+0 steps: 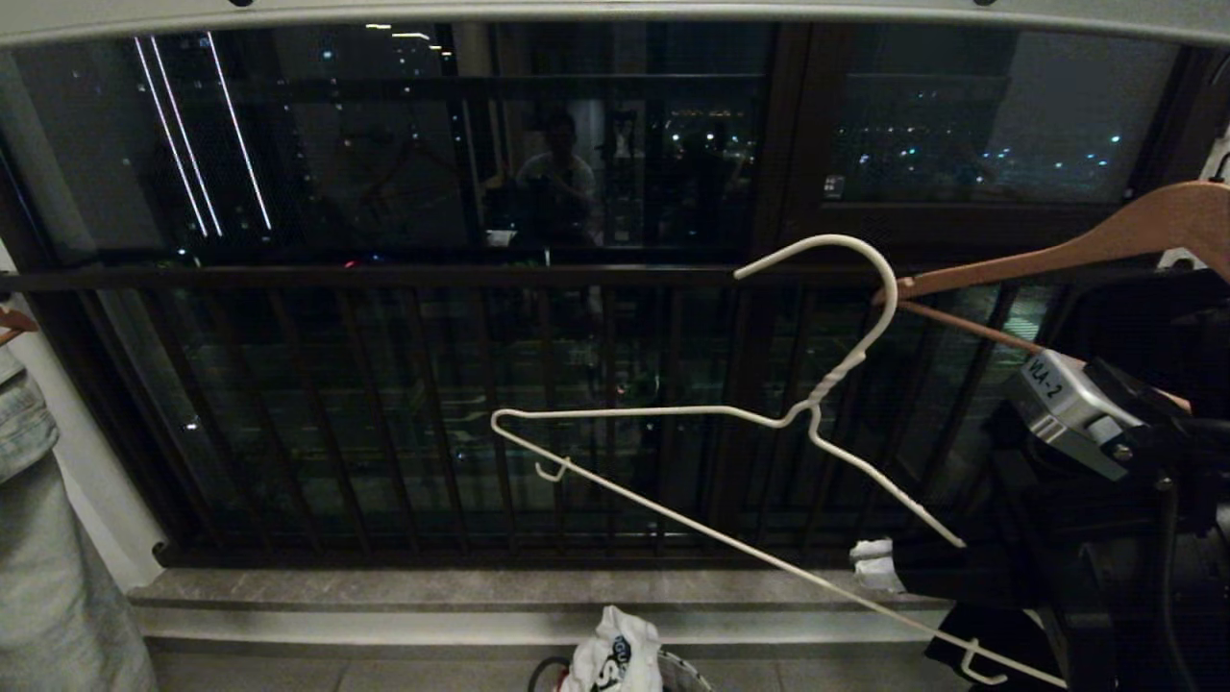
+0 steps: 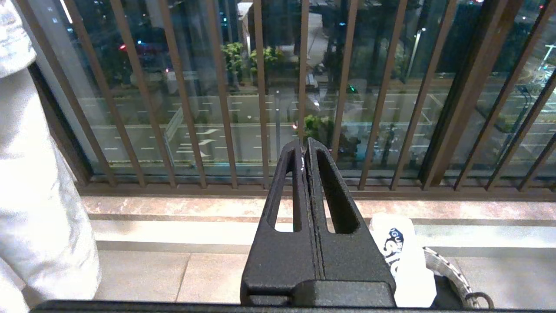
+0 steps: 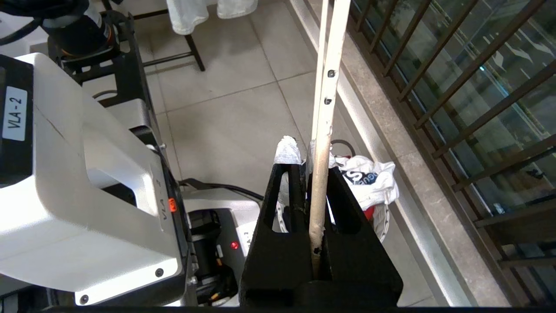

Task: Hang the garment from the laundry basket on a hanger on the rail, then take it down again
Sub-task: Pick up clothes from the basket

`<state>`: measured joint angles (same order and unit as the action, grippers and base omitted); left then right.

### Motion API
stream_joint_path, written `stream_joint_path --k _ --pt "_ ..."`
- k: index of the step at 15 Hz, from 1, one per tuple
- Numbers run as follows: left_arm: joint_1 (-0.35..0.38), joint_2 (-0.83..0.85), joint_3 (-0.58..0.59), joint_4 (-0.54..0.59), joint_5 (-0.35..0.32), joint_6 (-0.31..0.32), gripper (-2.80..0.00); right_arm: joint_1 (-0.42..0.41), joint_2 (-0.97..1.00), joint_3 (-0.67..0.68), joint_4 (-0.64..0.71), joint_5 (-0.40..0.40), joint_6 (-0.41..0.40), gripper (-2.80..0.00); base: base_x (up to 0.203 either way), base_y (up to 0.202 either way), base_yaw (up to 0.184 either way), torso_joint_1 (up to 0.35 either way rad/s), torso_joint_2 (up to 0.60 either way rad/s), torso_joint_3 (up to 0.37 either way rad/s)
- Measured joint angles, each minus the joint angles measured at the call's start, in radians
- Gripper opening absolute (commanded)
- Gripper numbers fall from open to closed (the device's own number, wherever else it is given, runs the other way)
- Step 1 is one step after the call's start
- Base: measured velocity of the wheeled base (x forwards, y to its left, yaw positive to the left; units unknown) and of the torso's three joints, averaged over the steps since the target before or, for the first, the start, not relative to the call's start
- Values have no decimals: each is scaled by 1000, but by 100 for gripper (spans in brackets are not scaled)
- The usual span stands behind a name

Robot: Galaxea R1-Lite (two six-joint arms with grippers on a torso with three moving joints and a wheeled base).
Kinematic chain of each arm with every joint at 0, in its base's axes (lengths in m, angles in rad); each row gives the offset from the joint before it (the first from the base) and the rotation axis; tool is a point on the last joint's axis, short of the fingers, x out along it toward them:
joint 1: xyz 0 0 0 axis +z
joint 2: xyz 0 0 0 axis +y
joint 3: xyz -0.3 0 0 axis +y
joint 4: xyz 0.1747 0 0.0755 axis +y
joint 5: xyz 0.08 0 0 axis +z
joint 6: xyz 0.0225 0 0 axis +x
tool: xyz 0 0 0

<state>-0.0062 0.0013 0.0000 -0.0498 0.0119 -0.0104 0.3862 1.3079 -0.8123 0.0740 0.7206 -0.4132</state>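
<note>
The white wire hanger [image 1: 730, 413] hangs tilted in the air before the window, its hook [image 1: 855, 252] well below the pale grey rail [image 1: 615, 13] that runs along the top. My right gripper [image 1: 879, 565] is shut on the hanger's lower right arm; in the right wrist view the wire [image 3: 322, 143] runs lengthwise between the taped fingertips [image 3: 287, 150] of that gripper [image 3: 304, 157]. The white garment [image 1: 615, 655] with its blue graphic lies bunched in the laundry basket [image 1: 688, 673] on the floor below. My left gripper [image 2: 306, 148] is shut and empty, parked beside the garment [image 2: 406, 256].
A brown wooden hanger [image 1: 1105, 240] reaches in from the upper right, near the wire hook. The dark balcony railing [image 1: 384, 413] and a stone sill [image 1: 480, 588] stand ahead. A pair of pale trousers hangs at the left. A red cloth [image 3: 369, 213] lies under the garment.
</note>
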Motion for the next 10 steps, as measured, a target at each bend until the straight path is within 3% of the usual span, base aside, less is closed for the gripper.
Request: stream_joint_path --k 10 --pt "0 0 0 0 0 0 -280 0 -21 4 0 -1 -1 -280 0 0 0 -149 327 179"
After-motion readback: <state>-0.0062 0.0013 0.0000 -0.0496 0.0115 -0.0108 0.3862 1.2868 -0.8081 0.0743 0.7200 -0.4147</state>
